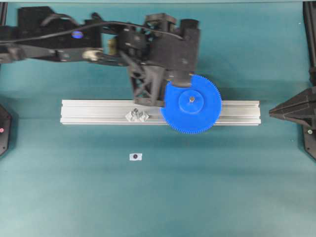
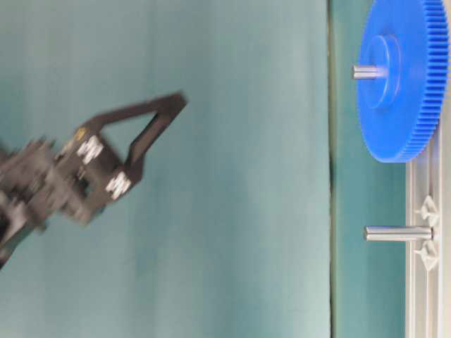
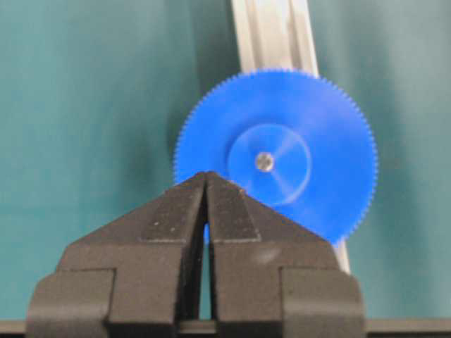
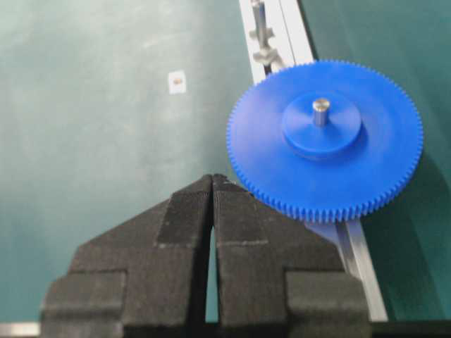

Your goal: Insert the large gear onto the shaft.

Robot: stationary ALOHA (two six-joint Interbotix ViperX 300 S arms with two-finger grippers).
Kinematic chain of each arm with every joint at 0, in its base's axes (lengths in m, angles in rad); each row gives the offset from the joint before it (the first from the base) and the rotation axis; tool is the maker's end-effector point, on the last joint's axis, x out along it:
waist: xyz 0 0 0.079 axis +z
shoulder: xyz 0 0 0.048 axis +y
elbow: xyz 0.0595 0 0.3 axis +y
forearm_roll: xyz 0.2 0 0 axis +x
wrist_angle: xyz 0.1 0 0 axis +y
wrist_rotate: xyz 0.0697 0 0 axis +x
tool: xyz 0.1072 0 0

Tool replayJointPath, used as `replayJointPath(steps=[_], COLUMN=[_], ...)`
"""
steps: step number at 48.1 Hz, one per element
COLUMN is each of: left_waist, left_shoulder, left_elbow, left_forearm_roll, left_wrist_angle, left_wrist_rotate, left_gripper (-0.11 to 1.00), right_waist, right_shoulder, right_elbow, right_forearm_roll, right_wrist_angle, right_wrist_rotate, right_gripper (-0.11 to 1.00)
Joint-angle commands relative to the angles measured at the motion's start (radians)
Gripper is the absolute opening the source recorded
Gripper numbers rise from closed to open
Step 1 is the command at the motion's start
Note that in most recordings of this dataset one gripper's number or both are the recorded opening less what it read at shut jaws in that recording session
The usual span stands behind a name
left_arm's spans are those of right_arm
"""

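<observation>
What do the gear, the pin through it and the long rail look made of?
Large gear: likely moulded plastic, uniform bright blue, matte. Shaft: looks like metal, grey with a shiny end face. Rail: probably extruded aluminium, pale silvery with lengthwise slots.

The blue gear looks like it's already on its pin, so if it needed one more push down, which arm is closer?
Probably the left: its shut left gripper hangs beside the large gear, seated on the shaft; the right gripper waits away at the side.

Matt blue plastic large gear (image 4: 328, 141) on a bare metal shaft (image 4: 320, 109); brushed aluminium rail (image 1: 98, 112) over matt teal table (image 1: 197, 187).
</observation>
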Motion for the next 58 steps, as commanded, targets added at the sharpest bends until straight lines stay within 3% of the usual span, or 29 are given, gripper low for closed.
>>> replayJointPath(steps=[1, 38, 45, 58], left_waist=[-0.014, -0.08, -0.098, -0.147], left_shoulder=[-0.075, -0.336, -0.38, -0.396], left_elbow=[0.023, 0.414, 0.488, 0.626], left_forearm_roll=[0.002, 0.002, 0.002, 0.002], left_wrist_angle=[-0.02, -0.413, -0.543, -0.73], left_wrist_rotate=[-0.005, -0.031, -0.118, -0.362], left_gripper=[-0.01, -0.01, -0.01, -0.01], right_waist=[-0.002, 0.008, 0.008, 0.008], right_shoulder=[0.002, -0.009, -0.009, -0.009], right_elbow=[-0.031, -0.04, -0.038, -0.038], right_forearm_roll=[0.0, -0.002, -0.002, -0.002], right_wrist_angle=[-0.002, 0.037, 0.038, 0.038], right_wrist_rotate=[0.006, 0.006, 0.006, 0.006], right_gripper=[0.06, 0.06, 0.06, 0.06])
